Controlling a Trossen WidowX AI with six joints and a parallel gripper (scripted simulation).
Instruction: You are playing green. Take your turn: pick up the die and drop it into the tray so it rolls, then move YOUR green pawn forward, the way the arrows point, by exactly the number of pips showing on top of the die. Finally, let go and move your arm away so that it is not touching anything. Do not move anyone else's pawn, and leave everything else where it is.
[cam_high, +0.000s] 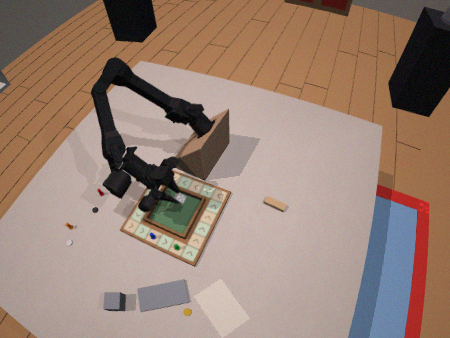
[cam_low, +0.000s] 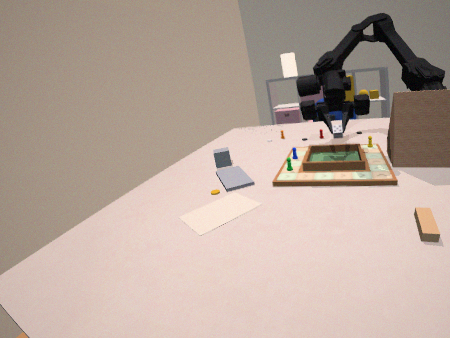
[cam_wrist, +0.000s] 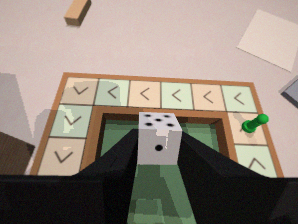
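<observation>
My gripper (cam_high: 179, 199) (cam_low: 337, 131) (cam_wrist: 156, 135) is shut on the white die (cam_high: 181, 198) (cam_low: 337, 128) (cam_wrist: 159, 139). The die is held above the tray (cam_high: 172, 223) (cam_low: 334, 164) (cam_wrist: 95, 135), clear of its green floor. In the wrist view its upper face shows five pips and its near face one. The green pawn (cam_high: 176, 247) (cam_low: 289, 164) (cam_wrist: 255, 123) stands on a tan square of the board (cam_high: 202, 229) (cam_low: 335, 183) (cam_wrist: 145, 93), one square before the corner square by the arrows.
A blue pawn (cam_high: 152, 235) (cam_low: 295, 153) and a yellow pawn (cam_low: 370, 142) stand on the board. A red pawn (cam_high: 101, 192) (cam_low: 321, 134) and an orange pawn (cam_high: 69, 226) (cam_low: 282, 134) are off it. A tall brown block (cam_high: 216, 150) (cam_low: 422, 130) stands beside the board.
</observation>
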